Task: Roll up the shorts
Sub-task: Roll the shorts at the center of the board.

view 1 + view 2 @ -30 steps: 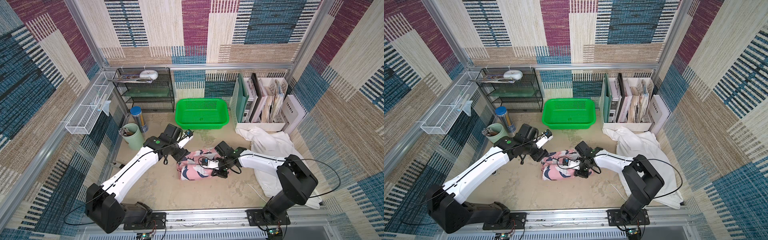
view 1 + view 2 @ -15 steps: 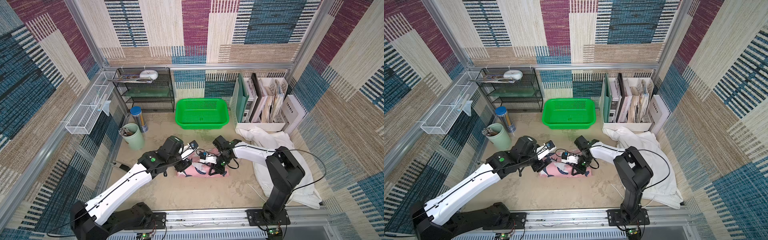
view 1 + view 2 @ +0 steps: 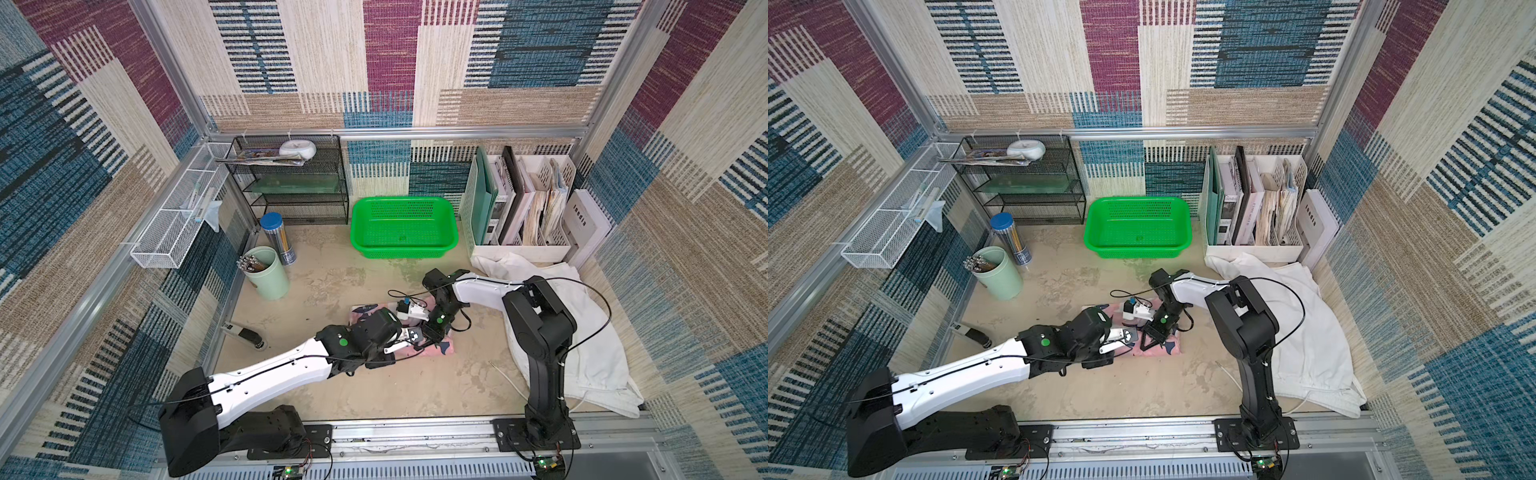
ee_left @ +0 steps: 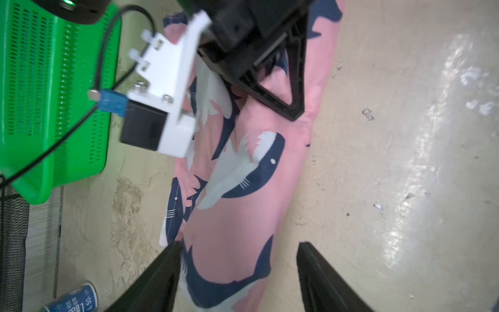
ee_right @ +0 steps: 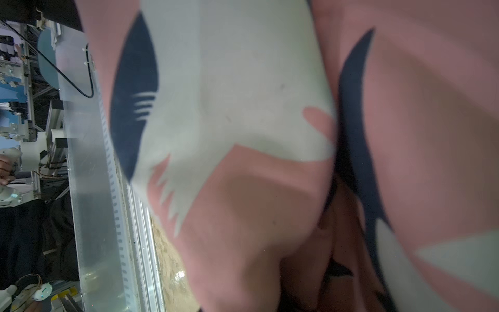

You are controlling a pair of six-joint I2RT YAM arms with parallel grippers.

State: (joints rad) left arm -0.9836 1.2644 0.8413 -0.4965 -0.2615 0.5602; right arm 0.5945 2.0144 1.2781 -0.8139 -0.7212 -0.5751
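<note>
Pink shorts point(image 3: 440, 350) lie mid bench point(image 3: 374, 399), bunched into a long narrow bundle w/ shark print showing. They sit in front of the basket point(image 3: 403, 251), well apart from it. Both arms meet over them in both top views.

L end effector point(image 4: 237, 247): open wide, holding nothing. Jaws straddle one end of the bundle. One finger point(image 4: 164, 270) is at the cloth edge, the other is over bare bench just beside the cloth.

R end effector point(image 4: 294, 114): closed, tips together, pinching a fold of the pink shorts further along the bundle. R wrist view is filled w/ print, cloth creased in toward the tips.

White shorts point(image 3: 590, 332) lie spread at the R side of the bench, by the file rack point(image 3: 519, 251), partly behind the R arm. Drawstring point(image 3: 508, 379) trails onto bare bench near the front. They are apart from the pink shorts.
</note>
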